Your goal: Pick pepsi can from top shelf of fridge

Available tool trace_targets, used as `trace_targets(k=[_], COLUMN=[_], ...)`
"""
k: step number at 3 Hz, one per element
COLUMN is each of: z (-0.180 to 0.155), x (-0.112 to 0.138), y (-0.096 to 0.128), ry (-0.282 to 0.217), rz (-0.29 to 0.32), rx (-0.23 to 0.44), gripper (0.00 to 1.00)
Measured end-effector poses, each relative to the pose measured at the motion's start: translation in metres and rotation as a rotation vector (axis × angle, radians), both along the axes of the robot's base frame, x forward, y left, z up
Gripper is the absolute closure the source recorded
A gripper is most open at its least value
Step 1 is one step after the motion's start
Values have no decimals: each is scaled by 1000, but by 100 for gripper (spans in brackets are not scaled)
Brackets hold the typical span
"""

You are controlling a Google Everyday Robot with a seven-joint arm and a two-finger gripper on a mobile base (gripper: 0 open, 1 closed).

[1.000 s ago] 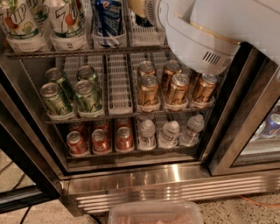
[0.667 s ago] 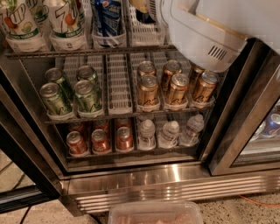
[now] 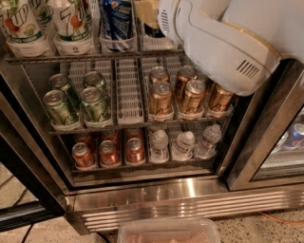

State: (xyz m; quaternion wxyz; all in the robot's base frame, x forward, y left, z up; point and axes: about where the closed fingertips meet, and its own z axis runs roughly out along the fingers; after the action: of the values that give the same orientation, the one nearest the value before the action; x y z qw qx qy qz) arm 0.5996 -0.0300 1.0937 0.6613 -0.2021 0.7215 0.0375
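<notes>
The fridge (image 3: 190,201) stands open in front of me. Its top shelf (image 3: 95,56) runs along the top of the view with white lane trays. My gripper (image 3: 146,12) shows as a pale yellowish part at the end of the white arm (image 3: 223,42), reaching into the tray right of a blue can with white streaks (image 3: 116,19). Something dark shows just below the pale part. I can see no label on it, so I cannot tell whether it is the pepsi can or part of the gripper.
7UP bottles (image 3: 71,23) stand at the top left. The middle rack holds green cans (image 3: 95,102) and copper-gold cans (image 3: 161,97). The lower rack holds red cans (image 3: 108,153) and small water bottles (image 3: 183,144). The dark door frame (image 3: 256,142) is at right. A plastic bin (image 3: 168,231) is below.
The white arm casing has shifted slightly down and to the right. The cans and bottles have not moved.
</notes>
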Motion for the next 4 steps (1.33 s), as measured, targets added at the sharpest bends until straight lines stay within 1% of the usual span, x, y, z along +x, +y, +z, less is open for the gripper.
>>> trace_targets(k=[2, 3, 4], z=[6, 19, 36], x=[-2, 2, -4], y=[0, -4, -14], ry=[3, -30, -67], rz=[2, 6, -12], rx=[-4, 3, -3], gripper=[100, 100, 100])
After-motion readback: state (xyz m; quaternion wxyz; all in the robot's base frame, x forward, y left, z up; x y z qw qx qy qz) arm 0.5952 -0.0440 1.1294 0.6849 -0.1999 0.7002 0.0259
